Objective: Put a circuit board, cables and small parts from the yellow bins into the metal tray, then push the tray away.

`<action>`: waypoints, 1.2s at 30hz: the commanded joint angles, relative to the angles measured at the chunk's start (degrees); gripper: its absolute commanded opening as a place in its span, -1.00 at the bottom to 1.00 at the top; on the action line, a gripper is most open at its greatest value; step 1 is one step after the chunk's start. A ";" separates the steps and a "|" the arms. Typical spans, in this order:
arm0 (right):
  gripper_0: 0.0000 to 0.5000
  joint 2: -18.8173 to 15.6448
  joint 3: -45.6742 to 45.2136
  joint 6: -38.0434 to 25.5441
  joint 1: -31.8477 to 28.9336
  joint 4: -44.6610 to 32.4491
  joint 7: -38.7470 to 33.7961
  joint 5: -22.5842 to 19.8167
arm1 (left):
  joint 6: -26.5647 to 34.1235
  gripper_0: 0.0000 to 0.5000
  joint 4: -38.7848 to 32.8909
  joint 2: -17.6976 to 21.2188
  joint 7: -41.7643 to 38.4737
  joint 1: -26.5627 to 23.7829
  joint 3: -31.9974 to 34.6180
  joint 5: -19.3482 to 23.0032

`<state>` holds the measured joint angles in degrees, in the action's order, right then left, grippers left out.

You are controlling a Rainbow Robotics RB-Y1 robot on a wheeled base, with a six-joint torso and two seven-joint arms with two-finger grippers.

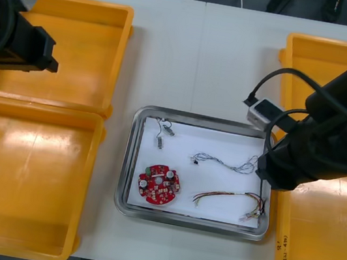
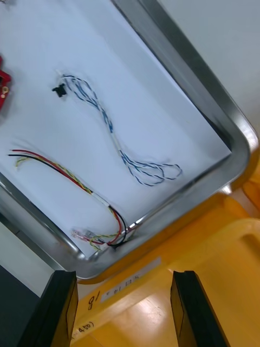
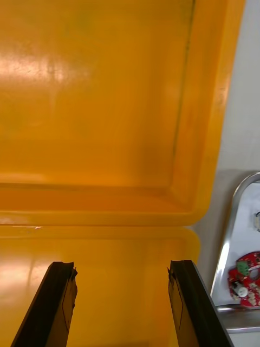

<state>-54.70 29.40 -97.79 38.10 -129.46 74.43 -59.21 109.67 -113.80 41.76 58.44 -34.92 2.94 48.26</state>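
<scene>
The metal tray [image 1: 206,118], white inside, lies at the table's middle. It holds a round red circuit board [image 1: 158,184], two small metal parts [image 1: 161,135], a twisted blue and white cable [image 1: 224,162] and a red and yellow cable [image 1: 229,198]. My right arm [image 1: 330,141] hangs over the tray's right edge. Its gripper [image 2: 123,309] stands open over the near right bin's rim, just off the tray's corner [image 2: 238,157], with the blue and white cable [image 2: 108,127] and red and yellow cable [image 2: 65,173] beyond. My left gripper [image 3: 122,306] is open above the left bins, holding nothing.
Two yellow bins stand at the left, far [image 1: 73,55] and near [image 1: 20,178], both bare inside. Two more stand at the right, far [image 1: 302,65] and near [image 1: 324,259]. My left arm [image 1: 10,38] sits over the far left bin. Bare table lies beyond the tray.
</scene>
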 commanded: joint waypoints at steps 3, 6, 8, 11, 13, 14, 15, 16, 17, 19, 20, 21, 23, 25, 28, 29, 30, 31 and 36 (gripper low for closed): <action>1.00 0.03 11.03 4.97 6.46 -1.76 3.88 0.85 | 0.33 1.00 -5.82 4.29 7.21 7.68 5.59 1.31; 1.00 0.03 15.68 6.82 8.04 -2.28 4.24 2.44 | 0.33 1.00 -7.93 4.82 7.56 10.84 7.26 1.48; 1.00 0.12 18.15 7.70 9.10 -2.64 4.59 3.40 | 0.33 1.00 -8.90 5.00 7.83 12.42 8.40 1.75; 1.00 0.56 22.63 8.93 10.94 -3.34 5.03 5.07 | 0.33 1.00 -9.86 5.17 8.18 14.53 10.42 2.19; 1.00 1.35 26.67 9.46 12.44 -3.87 5.38 7.18 | 0.33 1.00 -10.39 5.17 8.62 16.11 11.83 2.71; 1.00 1.70 28.52 9.72 13.14 -4.22 5.55 8.32 | 0.33 1.00 -10.74 5.17 8.88 16.90 12.18 2.71; 1.00 1.97 29.40 9.81 13.40 -4.39 5.64 8.94 | 0.33 1.00 -10.92 5.17 9.06 17.26 12.44 2.71; 1.00 2.40 31.15 9.81 14.02 -4.66 5.73 10.17 | 0.33 1.00 -11.36 5.17 9.41 18.14 12.71 2.63; 1.00 2.93 32.65 9.81 14.46 -4.83 5.73 11.40 | 0.33 1.00 -11.97 5.17 9.76 18.93 13.06 2.63; 1.00 3.72 34.76 9.81 15.07 -5.01 5.91 12.81 | 0.33 1.00 -12.94 5.17 11.17 20.16 13.23 2.10; 1.00 3.99 35.37 9.81 15.25 -5.01 5.91 13.16 | 0.33 1.00 -13.20 5.17 11.52 20.60 13.32 1.92; 1.00 4.69 36.34 9.90 15.42 -5.01 5.99 13.86 | 0.33 1.00 -13.73 5.17 11.96 21.47 13.85 1.92; 1.00 5.74 37.66 9.90 15.51 -5.01 6.08 15.18 | 0.33 1.00 -14.43 5.17 12.22 22.62 14.73 2.27; 1.00 7.59 39.59 9.98 15.42 -5.01 6.26 17.38 | 0.33 1.00 -15.75 5.17 12.66 24.11 15.61 2.45; 1.00 9.52 42.58 10.07 15.42 -4.92 6.26 20.89 | 0.33 1.00 -17.07 5.17 13.19 25.61 16.57 2.63; 1.00 9.79 43.11 10.07 15.42 -5.01 6.26 21.60 | 0.33 1.00 -17.16 5.17 13.36 25.87 16.75 2.71; 1.00 10.31 44.16 10.16 15.42 -4.92 6.26 22.83 | 0.33 1.00 -17.60 5.17 13.45 26.40 17.10 2.80; 1.00 10.75 45.13 10.16 15.42 -4.92 6.26 23.71 | 0.33 1.00 -17.95 5.17 13.63 26.75 17.28 2.80; 1.00 11.81 48.47 10.42 15.42 -4.75 6.26 26.87 | 0.33 1.00 -19.01 4.91 13.71 27.54 17.36 2.98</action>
<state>-44.33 75.17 -88.04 51.59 -132.54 78.09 -34.08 109.68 -130.70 44.45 67.53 -8.61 18.60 50.57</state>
